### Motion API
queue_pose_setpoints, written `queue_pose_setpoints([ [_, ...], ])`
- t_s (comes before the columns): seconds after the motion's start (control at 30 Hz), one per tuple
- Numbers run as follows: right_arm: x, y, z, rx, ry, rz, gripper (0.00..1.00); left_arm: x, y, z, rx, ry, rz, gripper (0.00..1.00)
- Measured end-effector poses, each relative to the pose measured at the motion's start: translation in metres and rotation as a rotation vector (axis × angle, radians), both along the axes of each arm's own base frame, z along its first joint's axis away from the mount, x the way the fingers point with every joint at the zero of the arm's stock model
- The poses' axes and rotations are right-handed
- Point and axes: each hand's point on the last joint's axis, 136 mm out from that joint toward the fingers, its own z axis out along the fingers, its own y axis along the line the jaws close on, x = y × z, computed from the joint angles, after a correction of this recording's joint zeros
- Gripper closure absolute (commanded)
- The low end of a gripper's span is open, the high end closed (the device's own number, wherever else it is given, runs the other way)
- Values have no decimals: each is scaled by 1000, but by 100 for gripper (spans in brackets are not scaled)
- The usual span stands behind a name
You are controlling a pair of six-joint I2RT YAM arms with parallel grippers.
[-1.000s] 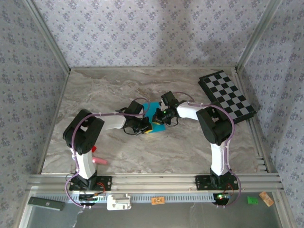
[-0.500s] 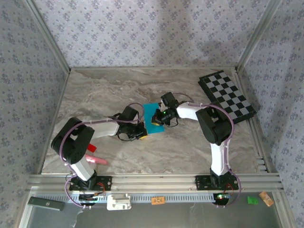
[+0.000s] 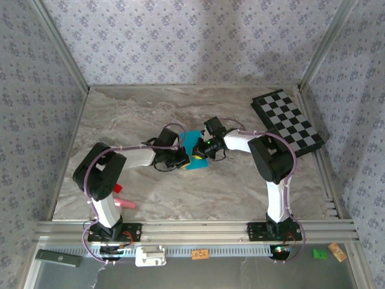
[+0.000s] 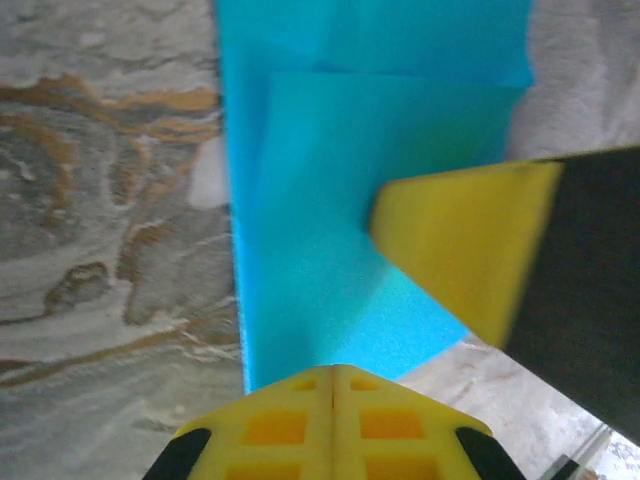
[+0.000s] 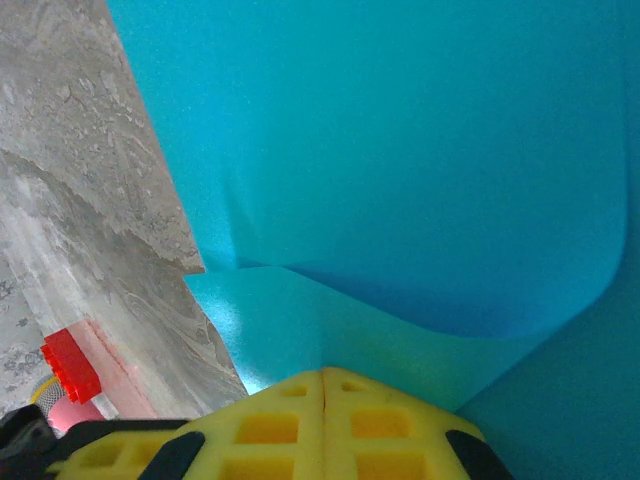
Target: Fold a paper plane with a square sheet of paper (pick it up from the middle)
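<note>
The square sheet of paper [image 3: 192,143] is bright cyan-blue and lies mid-table, folded into overlapping layers [image 4: 330,200]. No pointed paper plane shape is in view. My left gripper [image 3: 182,159] is shut, its yellow tip [image 4: 333,370] resting at the sheet's near edge. My right gripper [image 3: 201,152] is also shut, and its tip [image 5: 323,373] sits on a lower layer of the paper [image 5: 400,150] while a flap curls up beyond it. In the left wrist view, one yellow finger of the right gripper [image 4: 460,240] presses on the sheet from the right.
A black-and-white checkered board [image 3: 287,120] lies at the back right. A small red block [image 3: 116,188] and a pink object [image 3: 126,203] sit near the left arm's base; the red block [image 5: 70,362] shows again at the left. Patterned walls enclose three sides of the table.
The left arm drew back to the left off the paper, then came back right to the sheet's left edge. The right arm and the paper stayed put.
</note>
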Motion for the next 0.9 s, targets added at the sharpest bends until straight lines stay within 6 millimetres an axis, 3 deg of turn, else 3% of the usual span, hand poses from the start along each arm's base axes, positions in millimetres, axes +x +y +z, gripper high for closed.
queue_pose_setpoints([
  [0.37,1,-1,4,3,-67,35,98,-1,5,-7,36,19,18,100],
  [0.57,2,-2,18,-11,-166,96,98,-1,5,-8,36,19,18,100],
  [0.9,-15,9,13,-21,-165,158,98,-1,5,-8,36,19,18,100],
])
